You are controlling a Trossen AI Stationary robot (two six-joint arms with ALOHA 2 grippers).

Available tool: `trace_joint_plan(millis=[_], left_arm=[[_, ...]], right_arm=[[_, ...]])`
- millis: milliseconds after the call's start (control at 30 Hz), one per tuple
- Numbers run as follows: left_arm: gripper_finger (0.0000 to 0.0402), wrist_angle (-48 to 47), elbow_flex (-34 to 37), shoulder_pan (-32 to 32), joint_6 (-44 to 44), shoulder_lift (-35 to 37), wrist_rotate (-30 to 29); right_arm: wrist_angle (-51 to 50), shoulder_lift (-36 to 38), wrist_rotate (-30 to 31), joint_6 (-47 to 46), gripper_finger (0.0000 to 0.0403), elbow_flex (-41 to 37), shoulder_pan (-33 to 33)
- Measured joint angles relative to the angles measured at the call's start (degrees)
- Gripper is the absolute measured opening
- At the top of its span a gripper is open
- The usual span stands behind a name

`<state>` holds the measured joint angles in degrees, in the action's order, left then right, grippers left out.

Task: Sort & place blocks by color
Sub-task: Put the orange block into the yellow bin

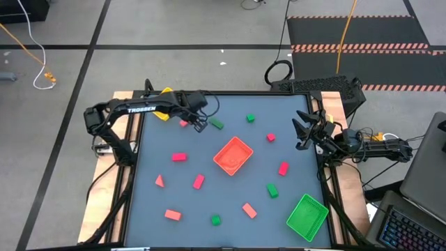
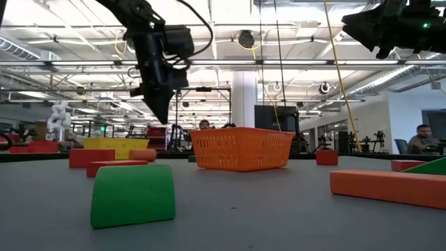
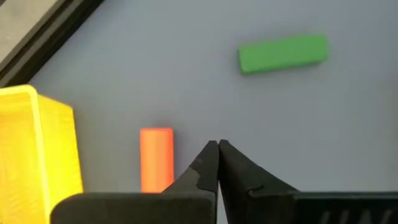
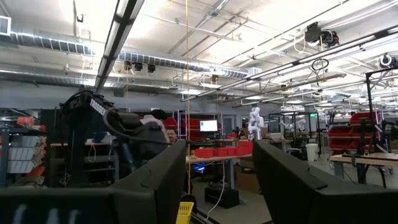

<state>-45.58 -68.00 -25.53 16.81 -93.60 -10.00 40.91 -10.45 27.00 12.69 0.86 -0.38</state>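
Fingers of left gripper [image 3: 218, 144] pressed together, empty, beside red block [image 3: 156, 158]; right gripper [image 1: 304, 130] parted

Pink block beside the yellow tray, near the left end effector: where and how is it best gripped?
The pink block lies flat and apart from the yellow tray. Probably best to come straight down and pinch its two long sides at mid-length. The left end effector is shut and empty beside it, so it must open first.

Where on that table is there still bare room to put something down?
The widest bare patch is the near-left corner, bordered by the pink wedge and the pink brick. Another lies between the orange tray and the table's far edge. It is crowded between the orange tray and the green tray, and around the left gripper.
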Motion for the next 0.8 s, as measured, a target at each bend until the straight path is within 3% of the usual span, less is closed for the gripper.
trace_joint_plan(millis=[167, 533, 667, 800], left_arm=[[0.0050, -1.8, 1.4, -0.3, -1.3, -0.9, -2.9], [0.0252, -1.1, 6.7, -4.4, -1.5, -7.5, -7.6], [0.0287, 0.0, 6.7, -5.5, -1.5, -10.2, -8.2], [0.0296, 0.4, 6.5, -5.8, -1.7, -11.5, -8.2]], right_arm=[[0.0, 0.0, 0.0, 0.0, 0.0183, 0.0, 0.0], [0.0, 0.0, 0.0, 0.0, 0.0183, 0.0, 0.0], [-0.1, 0.0, 0.0, 0.0, 0.0183, 0.0, 0.0], [-0.5, 0.0, 0.0, 0.0, 0.0183, 0.0, 0.0]])
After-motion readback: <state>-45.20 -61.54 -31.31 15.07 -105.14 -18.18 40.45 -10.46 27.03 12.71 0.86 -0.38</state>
